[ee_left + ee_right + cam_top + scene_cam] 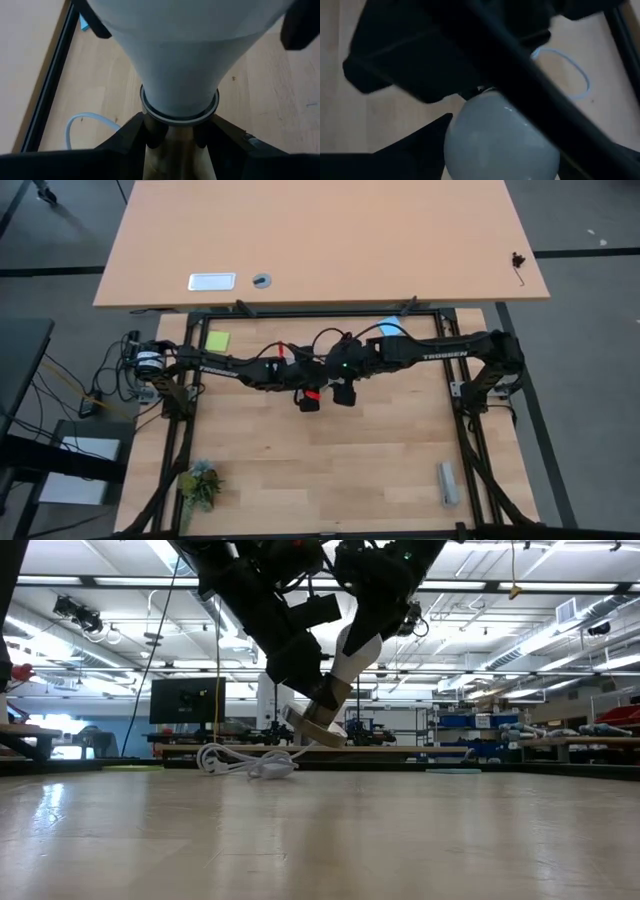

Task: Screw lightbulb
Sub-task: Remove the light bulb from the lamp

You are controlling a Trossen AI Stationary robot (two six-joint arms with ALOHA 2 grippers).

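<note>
I see both arms meeting above the middle of the counter [330, 470]. The bulb [355, 655] hangs tilted there, neck down in the base [318, 728]. My left tool [172, 137] pinches the base; my right tool [495, 165] is spread around the bulb's round end.

A light wooden table [330, 460] carries a plant sprig [200, 483], grey block [447, 483] and yellow note [217, 340].
</note>
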